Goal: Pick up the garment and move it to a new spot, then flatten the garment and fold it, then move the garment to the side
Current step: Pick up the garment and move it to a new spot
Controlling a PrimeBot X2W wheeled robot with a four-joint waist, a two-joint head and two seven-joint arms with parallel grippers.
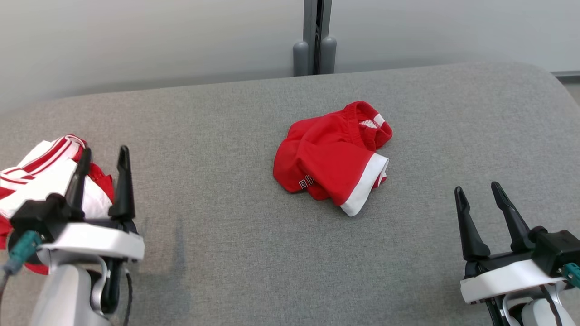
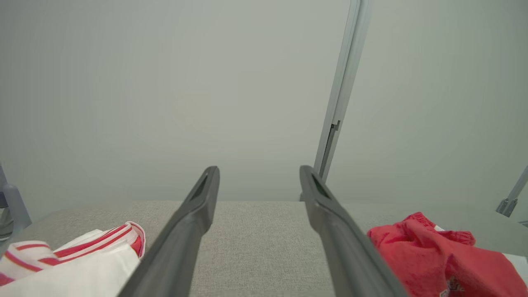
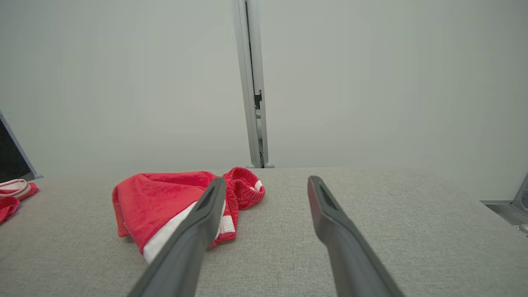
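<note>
Garment [image 1: 333,156] lies crumpled on grey surface [image 1: 226,235]; left hand [image 1: 104,151] and right hand [image 1: 476,187] gape empty.

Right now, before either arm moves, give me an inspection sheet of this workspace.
Surface: grey cloth-covered table, flat.
Job's things: red garment with a white hem, crumpled near the middle, nothing touching it.
Clutter: striped garment, red and white, bunched at the table's left edge.
Grippers: left gripper in front of the striped garment, right gripper at the near right; jaws open and empty on both.
Cables: teal plug with a wire at the left wrist; second teal plug at the right wrist.
Surroundings: pale wall; grey post behind the table.
</note>
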